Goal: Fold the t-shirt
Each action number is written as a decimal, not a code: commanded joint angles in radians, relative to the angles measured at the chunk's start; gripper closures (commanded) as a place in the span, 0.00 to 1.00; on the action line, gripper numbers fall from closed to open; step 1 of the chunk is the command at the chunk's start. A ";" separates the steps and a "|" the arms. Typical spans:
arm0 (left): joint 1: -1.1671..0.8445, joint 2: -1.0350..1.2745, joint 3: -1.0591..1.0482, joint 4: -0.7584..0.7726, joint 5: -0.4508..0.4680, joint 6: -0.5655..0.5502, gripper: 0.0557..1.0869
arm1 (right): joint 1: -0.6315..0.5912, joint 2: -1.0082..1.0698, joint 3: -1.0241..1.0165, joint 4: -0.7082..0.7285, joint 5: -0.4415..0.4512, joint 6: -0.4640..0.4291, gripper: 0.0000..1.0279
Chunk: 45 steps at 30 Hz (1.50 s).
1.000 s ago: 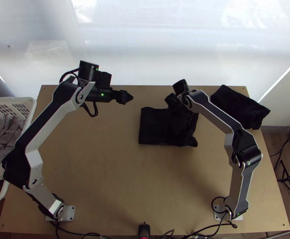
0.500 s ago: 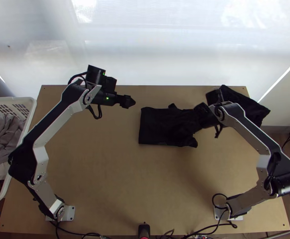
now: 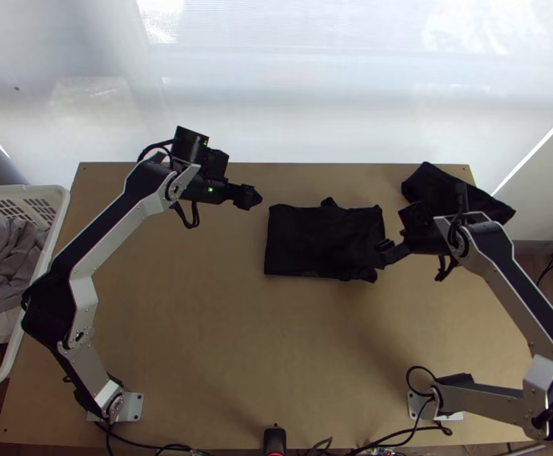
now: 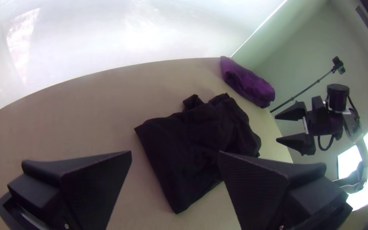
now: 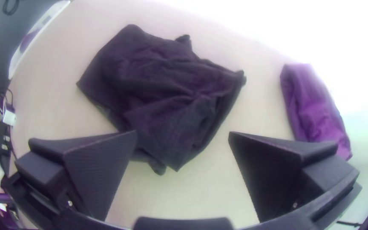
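On light wood tbl [image 3: 200, 327], flat + smooth, w/ pale backdrop [image 3: 276, 91] along far edge. See L gripper [image 3: 253, 199] w/ flat blk fingers spread wide, hovering just L of blk t-shirt [image 3: 306, 239]. See R gripper [image 3: 386, 256] spread wide too, near shirt's R side. Folded into rough rectangle mid-tbl, twd far edge: straight at L, wrinkled + lumpy at R, w/ small nub at far side. Farther out, note dk cloth bundle [image 3: 459, 201], long + creased, at far R corner; also white plastic basket [image 3: 61, 199], slotted, w/ crumpled grey clothes [image 3: 2, 258], beside tbl's L edge.
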<state>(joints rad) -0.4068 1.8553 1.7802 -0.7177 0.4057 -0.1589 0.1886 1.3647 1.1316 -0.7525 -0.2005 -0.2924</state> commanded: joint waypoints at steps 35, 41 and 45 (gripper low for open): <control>0.028 -0.057 -0.059 -0.032 -0.128 0.065 0.06 | 0.609 0.114 -0.420 0.783 0.371 -0.406 0.04; 0.037 -0.057 -0.059 -0.032 -0.127 0.064 0.06 | 0.609 0.132 -0.431 0.803 0.374 -0.422 0.04; 0.040 -0.057 -0.059 -0.032 -0.127 0.065 0.06 | 0.607 0.152 -0.438 0.835 0.388 -0.433 0.04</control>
<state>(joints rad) -0.3740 1.7962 1.7203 -0.7506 0.2771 -0.0956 0.7940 1.4868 0.7090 0.0364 0.1696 -0.7044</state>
